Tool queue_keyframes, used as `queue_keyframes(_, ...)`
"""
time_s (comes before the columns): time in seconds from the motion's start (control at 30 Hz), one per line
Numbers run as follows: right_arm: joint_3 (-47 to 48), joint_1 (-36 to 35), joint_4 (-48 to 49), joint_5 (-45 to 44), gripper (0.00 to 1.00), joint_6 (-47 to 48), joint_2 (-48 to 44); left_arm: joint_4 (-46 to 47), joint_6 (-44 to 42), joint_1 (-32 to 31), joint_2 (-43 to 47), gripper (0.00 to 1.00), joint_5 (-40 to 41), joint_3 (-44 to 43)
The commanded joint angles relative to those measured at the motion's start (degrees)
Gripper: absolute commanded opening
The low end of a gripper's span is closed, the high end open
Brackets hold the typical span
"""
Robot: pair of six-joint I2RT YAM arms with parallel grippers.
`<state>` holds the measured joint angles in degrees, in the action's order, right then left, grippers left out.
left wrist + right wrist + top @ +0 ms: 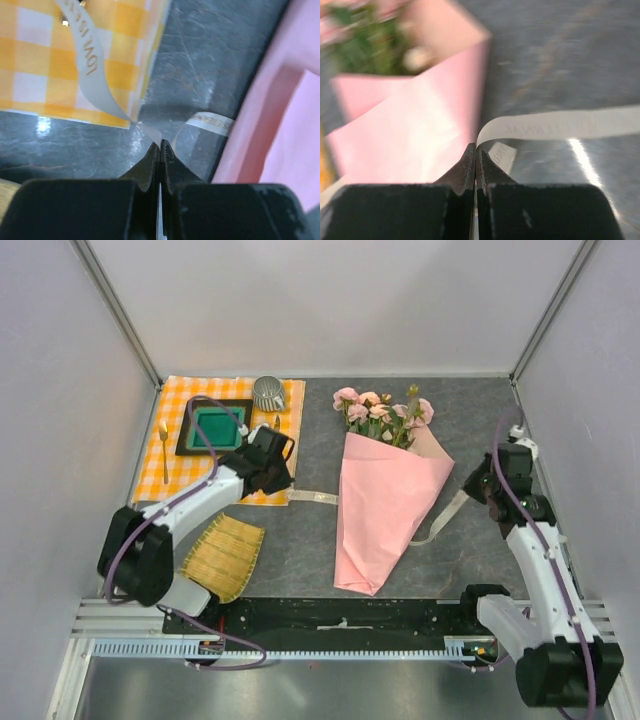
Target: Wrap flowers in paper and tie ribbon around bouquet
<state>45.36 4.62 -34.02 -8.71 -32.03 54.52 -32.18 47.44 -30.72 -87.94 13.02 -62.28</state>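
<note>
Grey tabletop [300, 550] holds one bouquet [385, 500], one ribbon [312, 496].

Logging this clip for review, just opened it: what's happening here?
A bouquet lies on the table: pink flowers already wrapped in a pink paper cone. A cream ribbon runs beneath it, one end out each side. The robot's left fingers are shut on the left end, the right fingers on the right end. No knot is tied yet.
</note>
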Motion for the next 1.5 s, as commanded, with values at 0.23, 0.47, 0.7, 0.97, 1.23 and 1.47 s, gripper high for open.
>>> queue_keyframes(0.23,11.1,-41.6,19.6,12.9,0.0,-4.0,11.3,36.0,-2.8,-0.8,17.1,0.02,-25.3,27.0)
queue_keyframes(0.47,20.8,-48.0,26.6,16.1,0.01,-0.6,31.3,35.6,-1.3,-1.9,24.6,0.02,-25.1,31.3)
queue_keyframes(0.7,23.2,-49.4,29.2,15.5,0.02,-1.4,38.9,32.5,-2.5,-1.9,29.2,0.02,-23.9,33.0)
queue_keyframes(0.97,30.6,-49.8,37.3,16.1,0.06,-4.1,51.0,35.6,-1.9,-2.9,29.9,0.02,-26.7,36.0)
queue_keyframes(1.23,33.2,-46.8,31.1,23.9,0.44,-7.1,53.4,40.5,-4.5,-3.8,29.1,0.02,-32.1,34.2)
queue_keyframes(1.47,19.9,-37.9,21.2,26.5,0.79,-2.9,34.5,42.2,-6.4,-4.3,18.3,0.02,-40.5,25.0)
